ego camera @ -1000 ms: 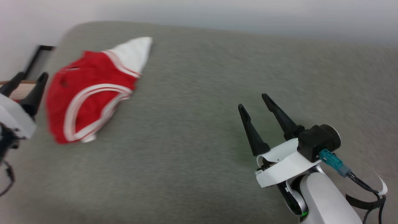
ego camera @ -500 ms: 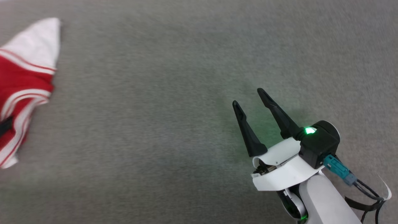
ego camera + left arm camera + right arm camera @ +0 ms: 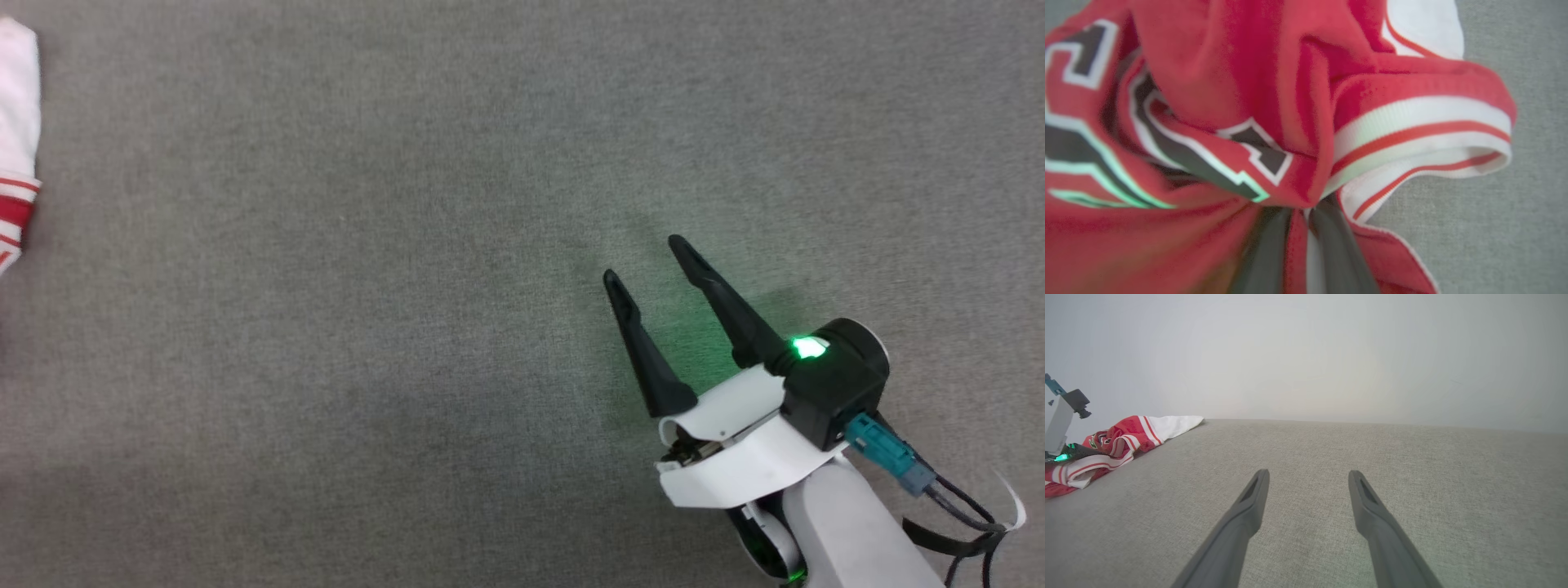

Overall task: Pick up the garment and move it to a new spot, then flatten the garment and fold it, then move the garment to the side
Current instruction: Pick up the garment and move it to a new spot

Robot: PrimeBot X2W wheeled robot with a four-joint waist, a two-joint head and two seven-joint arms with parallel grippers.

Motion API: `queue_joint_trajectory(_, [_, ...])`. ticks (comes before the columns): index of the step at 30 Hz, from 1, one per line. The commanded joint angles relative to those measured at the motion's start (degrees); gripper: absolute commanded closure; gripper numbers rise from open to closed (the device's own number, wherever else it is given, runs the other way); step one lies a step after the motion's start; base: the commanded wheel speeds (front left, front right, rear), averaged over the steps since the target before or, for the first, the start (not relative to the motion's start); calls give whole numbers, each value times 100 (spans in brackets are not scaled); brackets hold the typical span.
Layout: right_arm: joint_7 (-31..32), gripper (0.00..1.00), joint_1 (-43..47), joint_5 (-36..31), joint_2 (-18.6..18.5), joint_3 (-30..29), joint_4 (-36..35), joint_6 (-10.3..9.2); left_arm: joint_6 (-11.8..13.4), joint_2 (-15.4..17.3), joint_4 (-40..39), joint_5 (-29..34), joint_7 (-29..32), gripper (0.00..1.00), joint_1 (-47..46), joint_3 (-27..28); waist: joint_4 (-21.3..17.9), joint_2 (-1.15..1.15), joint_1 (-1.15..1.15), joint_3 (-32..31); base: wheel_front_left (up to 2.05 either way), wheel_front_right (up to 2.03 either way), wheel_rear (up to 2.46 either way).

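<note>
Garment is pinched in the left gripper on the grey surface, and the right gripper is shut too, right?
No. The right gripper is open and empty, as the right wrist view shows. The left gripper is shut on the garment, on the grey surface.

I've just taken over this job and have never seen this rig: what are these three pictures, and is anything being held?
This is a two-armed robot; each arm ends in a gripper with two long dark fingers. The head view looks down from its head at a grey woven fabric surface. There the right gripper is open and empty, and the small red jersey-style shirt with white sleeves and striped trim peeks in at the left edge. The left wrist view looks along the left gripper, whose fingers are closed on a bunch of that shirt. The right wrist view looks along the right gripper's spread fingers; the shirt lies at that view's left.
</note>
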Motion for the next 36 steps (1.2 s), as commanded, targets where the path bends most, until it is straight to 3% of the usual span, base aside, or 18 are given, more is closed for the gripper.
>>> queue_joint_trajectory(1, [-5,0,-37,32,-1,-36,21,-8,5,-421,-94,105,-87,100,32,-183,87,0,0,-268,0,0,0])
queue_joint_trajectory(7, [-5,0,126,176,4,-276,135,-8,11,-96,-326,593,-1313,100,-444,-273,95,0,0,-742,0,0,0])
queue_joint_trajectory(14, [-4,0,439,372,1,-542,6,-8,9,-218,-1611,773,-1893,100,-1005,-677,-179,0,0,-905,0,0,0])
queue_joint_trajectory(19, [-5,0,631,570,3,-660,-282,-8,10,-196,-2826,780,-1775,100,-1460,-1026,-609,0,0,-694,0,0,0])
queue_joint_trajectory(28, [-5,0,966,986,7,-821,-821,-8,9,-805,-4141,1253,-1495,100,-2003,-2216,-1365,0,0,-201,0,0,0])
queue_joint_trajectory(36, [-5,0,1157,1309,9,-893,-1129,-8,9,-365,-5045,1313,-568,100,-1199,-2490,-1796,0,0,22,0,0,0])
